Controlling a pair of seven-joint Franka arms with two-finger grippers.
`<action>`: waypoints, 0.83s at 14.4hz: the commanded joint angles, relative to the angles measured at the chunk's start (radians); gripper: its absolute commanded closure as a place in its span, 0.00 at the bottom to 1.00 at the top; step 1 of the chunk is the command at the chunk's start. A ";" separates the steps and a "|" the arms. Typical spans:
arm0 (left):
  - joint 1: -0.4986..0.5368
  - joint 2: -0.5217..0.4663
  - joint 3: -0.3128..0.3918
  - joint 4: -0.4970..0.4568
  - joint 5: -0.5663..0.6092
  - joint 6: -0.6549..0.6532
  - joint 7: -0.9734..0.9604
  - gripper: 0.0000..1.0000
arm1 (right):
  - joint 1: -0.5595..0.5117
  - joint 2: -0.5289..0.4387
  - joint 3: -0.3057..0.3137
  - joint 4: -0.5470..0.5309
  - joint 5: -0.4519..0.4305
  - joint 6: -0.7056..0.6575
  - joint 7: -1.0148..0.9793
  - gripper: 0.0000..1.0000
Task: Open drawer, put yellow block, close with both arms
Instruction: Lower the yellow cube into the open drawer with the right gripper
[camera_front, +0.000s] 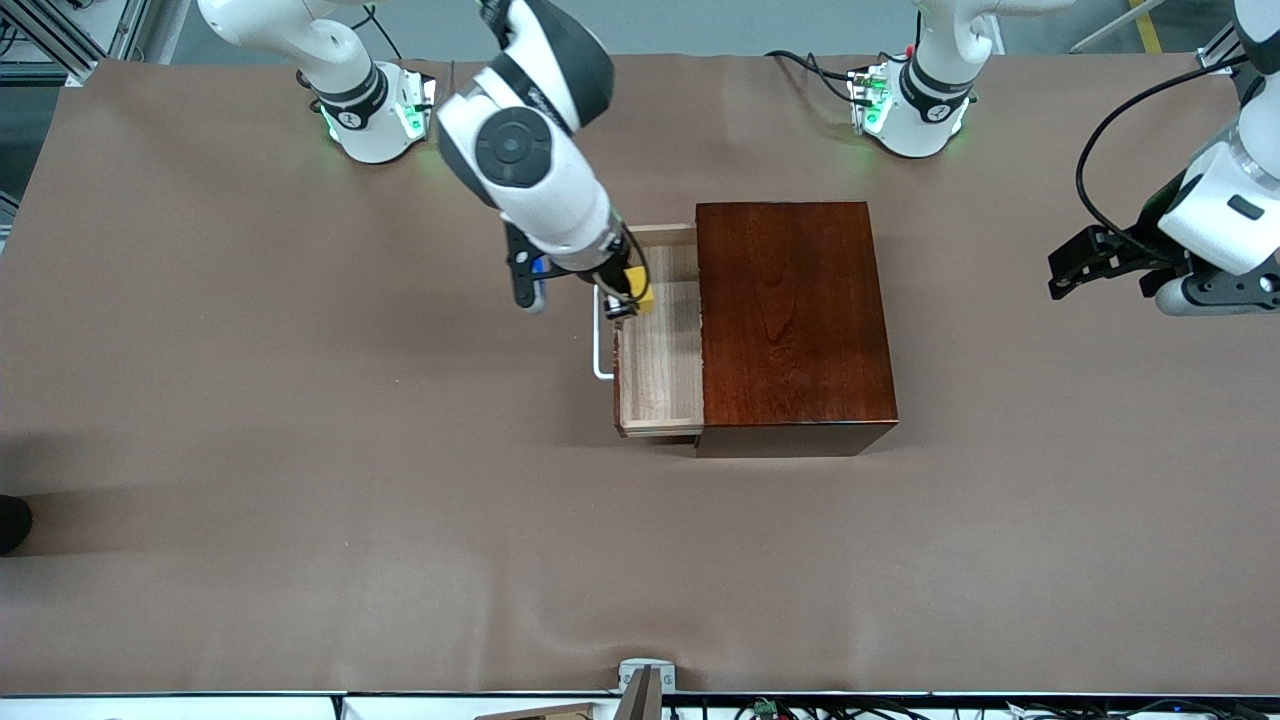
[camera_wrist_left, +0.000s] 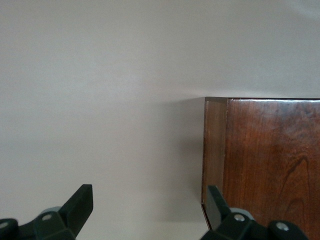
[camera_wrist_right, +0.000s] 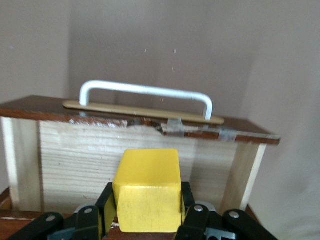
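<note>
The dark reddish-brown box (camera_front: 790, 320) stands mid-table. Its pale-wood drawer (camera_front: 660, 360) is pulled out toward the right arm's end, with the white bar handle (camera_front: 600, 345) at its front. My right gripper (camera_front: 628, 297) is over the open drawer, shut on the yellow block (camera_front: 642, 292). In the right wrist view the block (camera_wrist_right: 147, 187) sits between the fingers, with the drawer's inner wall (camera_wrist_right: 90, 160) and handle (camera_wrist_right: 145, 92) past it. My left gripper (camera_front: 1075, 268) waits open and empty over the table toward the left arm's end. Its wrist view shows the box (camera_wrist_left: 270, 160) beside one fingertip (camera_wrist_left: 215, 202).
A brown cover (camera_front: 300, 450) spans the table. A small metal fitting (camera_front: 645, 680) sits at the table edge nearest the front camera. A dark object (camera_front: 12, 522) lies at the right arm's end of the table.
</note>
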 joint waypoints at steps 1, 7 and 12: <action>-0.004 0.007 -0.006 0.019 0.006 0.000 -0.008 0.00 | 0.026 0.038 -0.012 0.019 0.011 0.029 0.082 1.00; -0.004 0.010 -0.008 0.018 0.003 -0.008 -0.005 0.00 | 0.051 0.076 -0.014 0.016 0.010 0.092 0.118 1.00; -0.026 0.021 -0.011 0.019 0.002 -0.008 -0.008 0.00 | 0.053 0.104 -0.015 0.006 0.000 0.091 0.104 1.00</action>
